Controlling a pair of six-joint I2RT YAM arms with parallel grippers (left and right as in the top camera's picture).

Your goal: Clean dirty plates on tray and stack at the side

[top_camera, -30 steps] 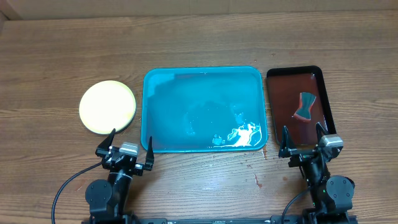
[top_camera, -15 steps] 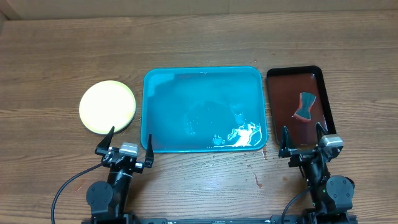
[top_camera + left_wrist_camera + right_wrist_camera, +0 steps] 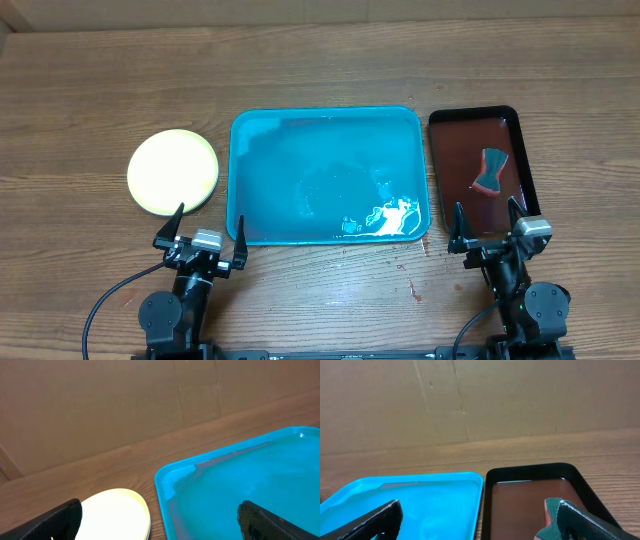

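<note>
A stack of pale yellow-green plates [image 3: 173, 172] lies on the table left of the turquoise tray [image 3: 255, 135]; it also shows in the left wrist view [image 3: 112, 517]. The tray holds no plates, only water with white glare near its front right. It shows in the left wrist view [image 3: 235, 485] and right wrist view [image 3: 410, 500]. My left gripper [image 3: 205, 238] is open and empty at the table's front, between the plates and the tray's front left corner. My right gripper [image 3: 487, 232] is open and empty in front of the dark tray.
A narrow dark brown-red tray [image 3: 450, 160] stands right of the turquoise tray, with a green and red sponge [image 3: 491, 171] in it, also in the right wrist view [image 3: 551, 517]. A small red smear [image 3: 413, 290] marks the table in front. A cardboard wall stands behind the table.
</note>
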